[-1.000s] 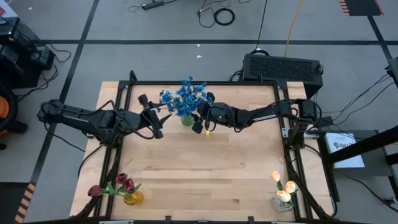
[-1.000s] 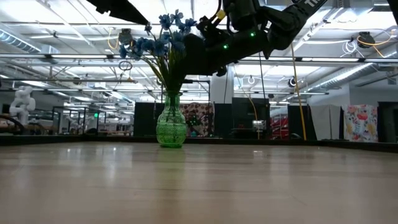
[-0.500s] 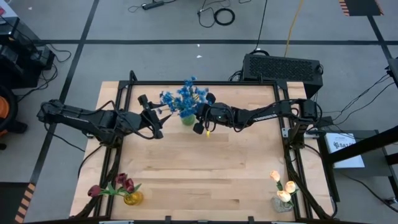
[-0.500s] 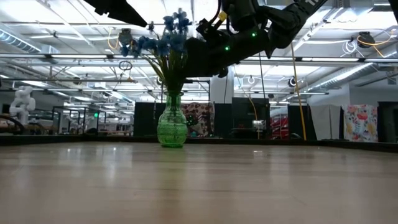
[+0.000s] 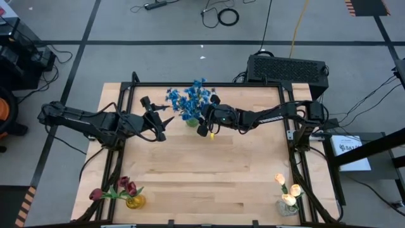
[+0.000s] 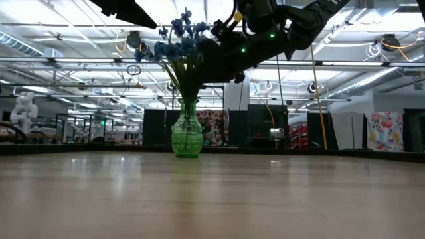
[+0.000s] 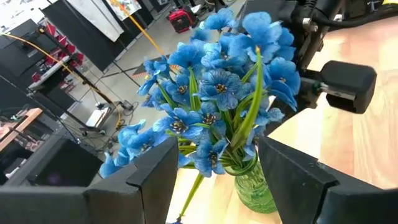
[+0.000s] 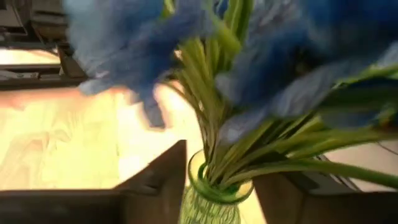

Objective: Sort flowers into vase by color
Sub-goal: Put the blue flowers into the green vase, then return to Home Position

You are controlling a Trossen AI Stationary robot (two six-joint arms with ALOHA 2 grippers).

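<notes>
A bunch of blue flowers (image 5: 190,100) (image 6: 176,36) (image 7: 217,93) (image 8: 186,37) stands by its stems in a green glass vase (image 5: 190,121) (image 6: 186,136) (image 7: 252,186) (image 8: 214,193) near the table's far edge. My right gripper (image 5: 204,116) (image 6: 214,56) (image 8: 217,163) reaches in from the right at stem height. It is open, with one finger on each side of the stems and the vase's rim. My left gripper (image 5: 155,119) (image 7: 217,152) hovers open to the left of the vase, pointing at the bunch. My right gripper comes level from the table's right, with its fingers (image 8: 163,177) on either side of the stems just above the vase's rim (image 8: 219,182). The blossoms and the fingers hide the spot, so I cannot tell whether a finger touches the stems. The vase stands upright on the table.
A yellow vase of dark red tulips (image 5: 123,190) stands at the near-left corner. A clear vase of cream-yellow tulips (image 5: 288,195) stands at the near-right corner. Bare wood (image 5: 209,164) lies between them. A dark frame (image 5: 202,85) rims the table.
The green vase has slid a little toward the table's right, staying upright on its base. The blue blossoms have swayed, swinging toward the right and far side. Both grippers have stayed close to where they were.
</notes>
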